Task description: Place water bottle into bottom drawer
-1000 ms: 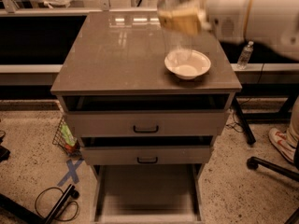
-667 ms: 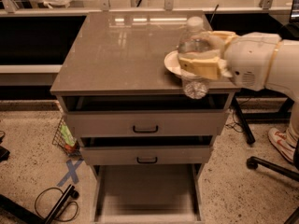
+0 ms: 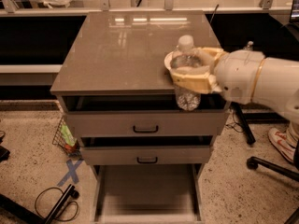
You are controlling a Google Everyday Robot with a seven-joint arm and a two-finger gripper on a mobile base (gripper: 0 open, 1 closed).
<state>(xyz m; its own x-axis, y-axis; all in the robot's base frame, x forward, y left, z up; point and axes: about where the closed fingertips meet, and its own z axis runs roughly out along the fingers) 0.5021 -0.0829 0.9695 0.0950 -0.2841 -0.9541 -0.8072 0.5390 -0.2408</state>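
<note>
My gripper (image 3: 189, 76) reaches in from the right and is shut on the water bottle (image 3: 187, 99), a clear ribbed bottle with a white cap. I hold it upright in the air at the cabinet's front right edge, its base in front of the top drawer's opening. The cream fingers (image 3: 194, 84) wrap its middle and hide the label. The bottom drawer (image 3: 145, 190) is pulled open below, with a flat grey floor and nothing in it. It lies lower and to the left of the bottle.
A white bowl (image 3: 168, 62) sits on the cabinet top (image 3: 126, 50), mostly hidden behind the bottle. Two drawers with black handles (image 3: 145, 129) are slightly open. A wire basket (image 3: 65, 136) and cables lie left; chair legs (image 3: 271, 164) stand right. A small bottle (image 3: 250, 45) stands behind.
My arm has brought the bottle down and forward from above the cabinet's back right to its front edge, lower and a little left. The drawers have not moved.
</note>
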